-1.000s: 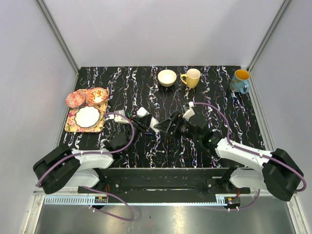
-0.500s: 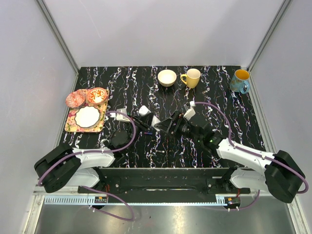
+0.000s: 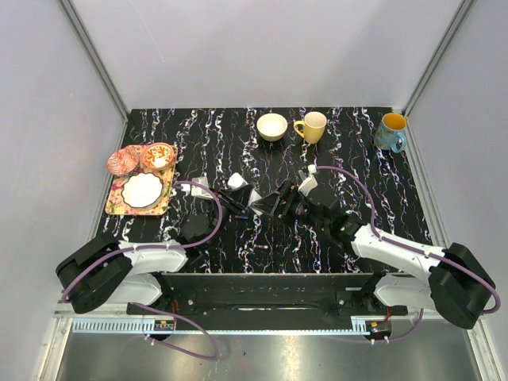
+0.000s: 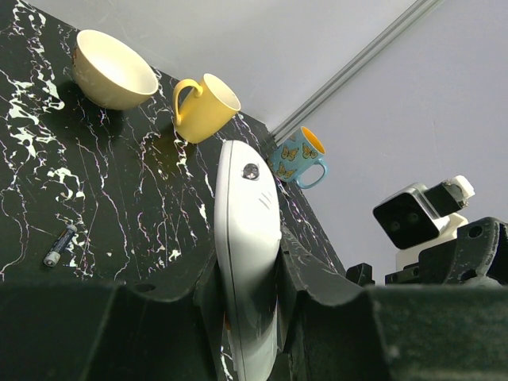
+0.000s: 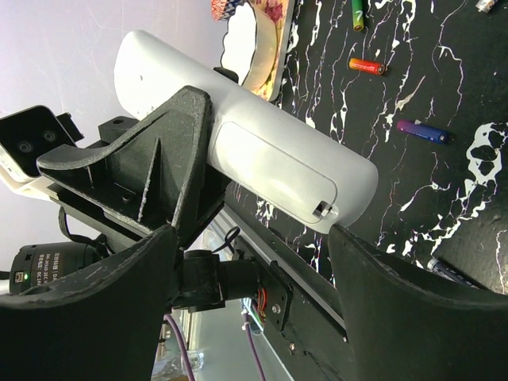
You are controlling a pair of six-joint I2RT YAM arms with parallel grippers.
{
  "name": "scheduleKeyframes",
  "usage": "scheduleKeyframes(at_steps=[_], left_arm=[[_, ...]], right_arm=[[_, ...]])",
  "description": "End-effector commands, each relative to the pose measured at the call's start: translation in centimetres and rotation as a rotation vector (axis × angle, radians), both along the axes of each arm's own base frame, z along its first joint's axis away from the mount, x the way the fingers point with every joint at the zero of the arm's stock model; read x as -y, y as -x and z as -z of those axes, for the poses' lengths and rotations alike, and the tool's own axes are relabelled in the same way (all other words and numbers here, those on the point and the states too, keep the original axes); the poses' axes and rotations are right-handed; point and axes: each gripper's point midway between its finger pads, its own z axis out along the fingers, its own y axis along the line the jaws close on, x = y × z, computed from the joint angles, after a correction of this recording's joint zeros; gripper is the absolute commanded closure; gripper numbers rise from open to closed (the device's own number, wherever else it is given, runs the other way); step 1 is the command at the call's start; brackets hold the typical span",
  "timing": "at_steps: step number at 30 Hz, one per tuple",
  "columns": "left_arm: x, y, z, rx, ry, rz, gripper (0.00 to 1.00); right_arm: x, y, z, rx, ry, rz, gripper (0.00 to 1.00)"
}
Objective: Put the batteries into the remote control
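The slim white plastic remote control (image 5: 270, 167) is being held up off the table, mid-table between the two arms, clamped on its long edges. The left gripper (image 4: 248, 302) is clenching it between its black ribbed fingers (image 4: 305, 278), about midway along the body. The rounded end with a small dark dot is sticking out toward the far edge. The remote's back is facing the right wrist camera, and its battery-cover panel is looking seated in place. The right gripper (image 5: 254, 238) is hanging just beside the remote with its black fingers (image 5: 413, 309) spread wide, grasping nothing; whether they are touching the remote I cannot tell.

On the black marble-patterned tabletop with white veins (image 3: 206, 135), loose cells are lying near the held remote. These are a red-orange battery (image 5: 367, 66), a bluish battery with a red end (image 5: 421, 131) and a green battery (image 5: 357, 12), each apart from the others. A pale battery (image 4: 60, 244) is lying alone in the left wrist view.

Farther out on the left, a square floral tray (image 3: 113, 205) is carrying a white scalloped plate (image 3: 143, 190) and a small red-and-white patterned bowl (image 3: 159, 155). Along the far edge a cream ceramic bowl (image 3: 272, 126) is sitting just beside a yellow ceramic mug (image 3: 312, 126). A blue butterfly-printed mug with an orange inside (image 3: 391, 132) is standing well apart, at the far right corner.
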Motion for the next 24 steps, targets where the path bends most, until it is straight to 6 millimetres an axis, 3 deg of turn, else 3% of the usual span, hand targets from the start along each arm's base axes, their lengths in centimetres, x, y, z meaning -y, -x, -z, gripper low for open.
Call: scheduleKeyframes(at_steps=[1,24], left_arm=[[0.4,0.7,-3.1,0.068,0.083,0.033,1.00],[1.0,1.0,-2.4,0.054,0.086,0.057,1.00]], right_arm=[[0.0,-1.3,-3.1,0.084,-0.047,0.027,0.18],[0.5,-2.6,-3.7,0.104,-0.045,0.058,0.18]])
